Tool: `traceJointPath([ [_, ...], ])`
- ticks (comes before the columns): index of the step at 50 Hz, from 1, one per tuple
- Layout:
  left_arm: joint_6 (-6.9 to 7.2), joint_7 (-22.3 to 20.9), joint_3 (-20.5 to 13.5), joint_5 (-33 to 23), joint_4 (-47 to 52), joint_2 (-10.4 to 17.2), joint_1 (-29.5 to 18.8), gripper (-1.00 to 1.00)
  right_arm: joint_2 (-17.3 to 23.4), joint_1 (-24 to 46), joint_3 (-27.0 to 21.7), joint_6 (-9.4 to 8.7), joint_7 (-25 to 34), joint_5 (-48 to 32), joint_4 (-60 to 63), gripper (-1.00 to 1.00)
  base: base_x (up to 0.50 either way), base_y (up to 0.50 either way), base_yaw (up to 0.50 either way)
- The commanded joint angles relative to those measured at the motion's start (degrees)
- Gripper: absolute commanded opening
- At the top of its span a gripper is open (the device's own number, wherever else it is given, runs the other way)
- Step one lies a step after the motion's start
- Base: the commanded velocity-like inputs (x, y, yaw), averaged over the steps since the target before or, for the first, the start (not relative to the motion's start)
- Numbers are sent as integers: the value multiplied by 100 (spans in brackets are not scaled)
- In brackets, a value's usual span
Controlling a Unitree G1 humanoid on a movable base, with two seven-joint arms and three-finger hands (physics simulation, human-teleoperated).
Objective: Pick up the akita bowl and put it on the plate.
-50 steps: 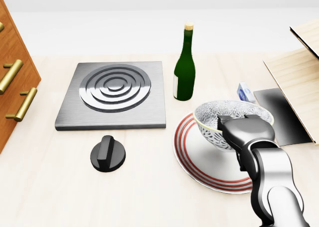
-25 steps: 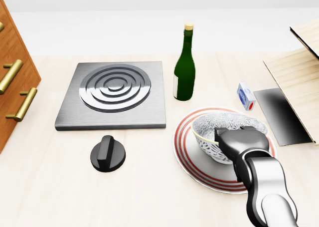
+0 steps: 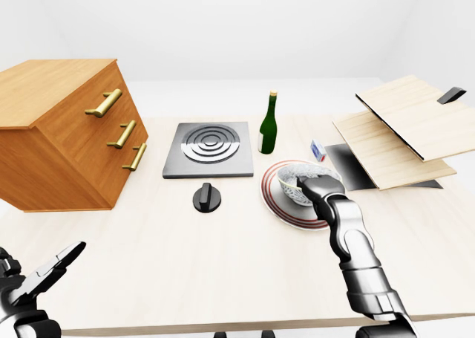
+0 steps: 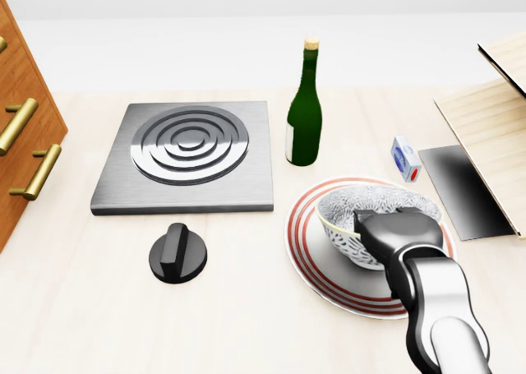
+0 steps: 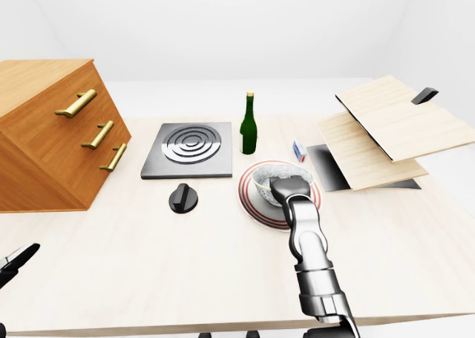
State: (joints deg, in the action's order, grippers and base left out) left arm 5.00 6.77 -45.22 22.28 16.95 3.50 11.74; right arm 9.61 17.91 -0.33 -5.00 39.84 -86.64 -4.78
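Reaching in from five o'clock in the head view, the right hand (image 4: pixel 400 233) is pressing against the akita bowl (image 4: pixel 362 205) at the four o'clock side of its rim. The back of the hand is hiding the fingers, so I cannot tell whether they are clamping the rim or standing apart from it. The bowl is tilted over the plate (image 4: pixel 316 263), inside its red rings and a little toward twelve o'clock of the plate's middle. At eleven o'clock from the plate a green bottle (image 4: pixel 304 119) is standing upright, just beside the plate's edge. At two o'clock a small blue and white carton (image 4: pixel 405 158) is lying near the rim. At nine o'clock a black knob (image 4: pixel 177 255) is resting on the table (image 3: pixel 185 264), and at ten o'clock the square metal burner plate (image 4: pixel 189 156) is lying flat. Farther out at three o'clock, pale wooden boards (image 3: pixel 404 130) are leaning over a dark panel (image 4: pixel 460 185). A wooden drawer cabinet (image 3: pixel 67 130) is filling the nine o'clock side of the left-eye view. Down at seven o'clock in that view the left hand (image 3: pixel 41 278) is hanging with its fingers spread apart, holding nothing, well apart from the plate.
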Motion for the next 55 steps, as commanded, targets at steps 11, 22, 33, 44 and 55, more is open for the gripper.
traceJointPath([
  [11,0,-2,9,-17,-84,14,-37,100,18,6,32,0,-508,365,-255,-100,0,0,0],
  [22,0,21,86,7,-245,65,-26,100,3,-35,68,0,-628,382,-298,-100,0,0,0],
  [33,0,10,33,25,-50,14,29,100,-34,-92,60,0,-522,432,-248,-100,0,0,0],
  [44,0,-10,35,-7,-157,28,-23,100,-40,-76,49,0,-417,493,-279,100,0,0,0],
  [55,0,34,44,26,-12,16,33,100,-31,-170,62,0,-295,465,-103,100,0,0,0],
])
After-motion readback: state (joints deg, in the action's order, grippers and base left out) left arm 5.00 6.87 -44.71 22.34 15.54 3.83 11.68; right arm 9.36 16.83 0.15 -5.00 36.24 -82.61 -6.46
